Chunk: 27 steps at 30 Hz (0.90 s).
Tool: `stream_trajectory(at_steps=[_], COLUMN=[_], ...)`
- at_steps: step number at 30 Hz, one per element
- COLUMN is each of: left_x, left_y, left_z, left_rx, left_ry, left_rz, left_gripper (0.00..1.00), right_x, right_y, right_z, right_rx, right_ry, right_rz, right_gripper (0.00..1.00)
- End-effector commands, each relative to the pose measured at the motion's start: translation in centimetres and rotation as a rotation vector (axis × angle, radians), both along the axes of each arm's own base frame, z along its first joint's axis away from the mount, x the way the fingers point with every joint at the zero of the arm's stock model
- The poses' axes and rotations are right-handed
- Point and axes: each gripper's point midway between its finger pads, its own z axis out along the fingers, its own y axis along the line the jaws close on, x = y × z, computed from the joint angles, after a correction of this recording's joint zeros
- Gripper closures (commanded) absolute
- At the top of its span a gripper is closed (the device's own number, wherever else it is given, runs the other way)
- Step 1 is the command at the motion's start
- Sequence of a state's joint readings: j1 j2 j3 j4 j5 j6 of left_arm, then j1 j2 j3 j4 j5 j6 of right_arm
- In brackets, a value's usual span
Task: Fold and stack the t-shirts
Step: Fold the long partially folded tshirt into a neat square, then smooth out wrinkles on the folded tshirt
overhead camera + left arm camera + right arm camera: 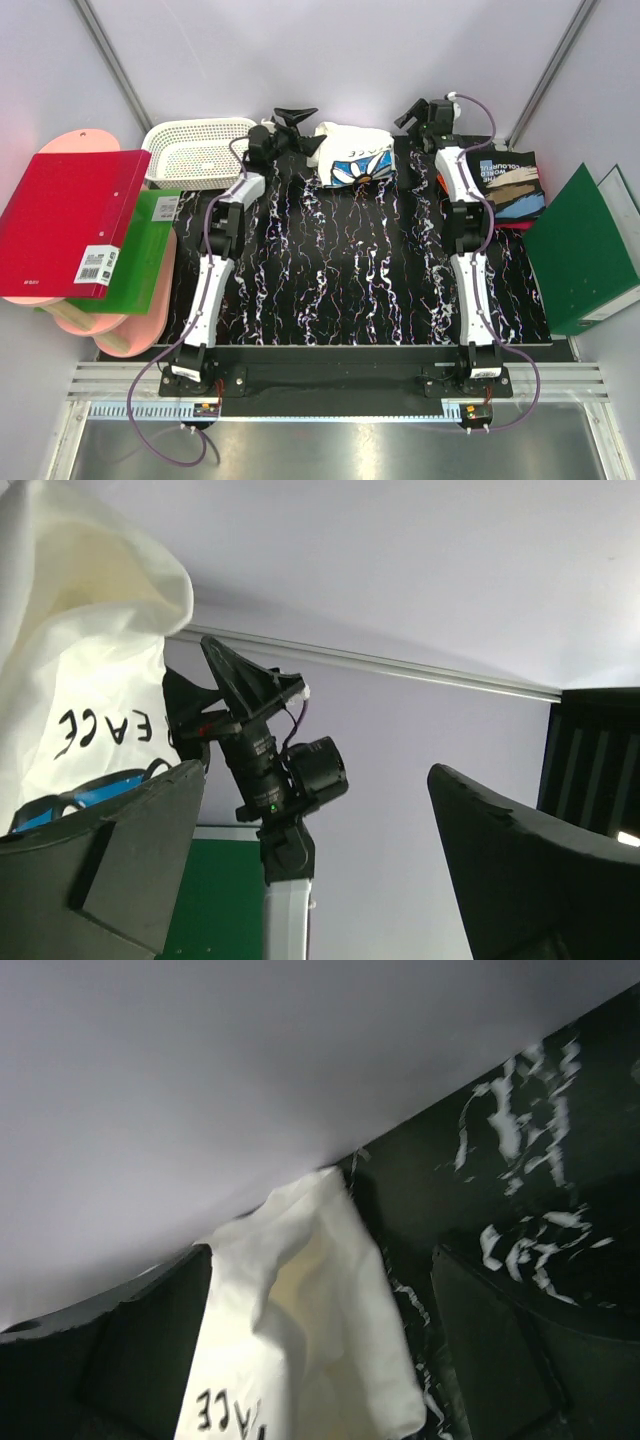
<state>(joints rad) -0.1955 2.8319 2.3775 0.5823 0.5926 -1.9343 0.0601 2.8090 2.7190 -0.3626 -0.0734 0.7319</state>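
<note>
A crumpled white t-shirt (354, 155) with dark lettering and a blue print lies at the back middle of the mat. A folded black t-shirt (510, 180) with a tan-blue-white print lies at the back right, on top of a red-orange one (517, 223). My left gripper (291, 123) is open and empty, just left of the white shirt, which shows at the upper left of the left wrist view (80, 650). My right gripper (424, 111) is open, just right of the shirt. In the right wrist view the white shirt (300, 1330) lies between and beyond the open fingers (120, 1350).
A white lattice basket (195, 150) stands at the back left. A red binder (70, 220) and a green binder (140, 250) lie on pink boards at the left. Another green binder (580, 250) leans at the right. The black marbled mat (350, 280) covers the table.
</note>
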Motion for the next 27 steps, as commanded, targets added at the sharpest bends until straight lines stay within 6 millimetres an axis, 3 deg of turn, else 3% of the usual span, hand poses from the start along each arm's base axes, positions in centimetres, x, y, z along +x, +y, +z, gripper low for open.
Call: stream_trajectory(at_steps=[1,2,3,4,5,6,10,11,16,20,23,27], left_x=[-3.5,-4.1,-5.1,-5.6,-6.2,-6.8,-8.9,-9.5,-12.2,-15.1,-16.1,-17.0], left_y=[0.3,0.1,-0.5,-0.8,-1.0,-1.4,-2.1,-2.2,-3.3,-2.2,0.2,2.4], left_z=[8.5,8.7,10.5,10.9,12.5,12.4,12.3,11.8,7.7,1.7,-2.6,-6.6], left_rx=[-0.018,-0.005,0.027,0.045,0.057,0.090,0.214,0.241,0.452,0.728,0.921,1.068], left_ry=[-0.235,-0.242,-0.289,-0.294,-0.327,-0.331,-0.333,-0.294,-0.284,-0.141,-0.038,0.077], left_rz=[-0.030,-0.036,-0.065,-0.087,-0.104,-0.138,-0.197,-0.210,-0.321,-0.385,-0.372,-0.375], left_gripper=[0.01,0.01,0.01,0.01,0.01,0.01,0.01,0.01,0.01,0.01,0.01,0.01], right_x=[1.9,1.6,1.0,0.6,-0.2,-1.0,-4.8,-6.5,-11.6,-15.5,-17.0,-17.0], right_y=[-3.6,-3.4,-3.3,-3.2,-2.8,-2.6,-0.6,0.1,1.5,1.4,0.7,0.5], right_z=[6.1,6.9,8.1,8.5,7.3,9.5,9.0,8.2,5.4,2.8,1.1,0.0], right_rx=[-0.113,-0.118,-0.120,-0.122,-0.118,-0.101,-0.041,-0.020,-0.017,-0.055,-0.096,-0.144], right_ry=[-0.179,-0.185,-0.183,-0.177,-0.133,-0.146,-0.046,0.004,0.122,0.210,0.253,0.265], right_rz=[-0.118,-0.102,-0.089,-0.077,-0.047,-0.031,0.074,0.114,0.190,0.204,0.195,0.201], right_gripper=[0.00,0.00,0.00,0.00,0.00,0.00,0.00,0.00,0.00,0.00,0.00,0.00])
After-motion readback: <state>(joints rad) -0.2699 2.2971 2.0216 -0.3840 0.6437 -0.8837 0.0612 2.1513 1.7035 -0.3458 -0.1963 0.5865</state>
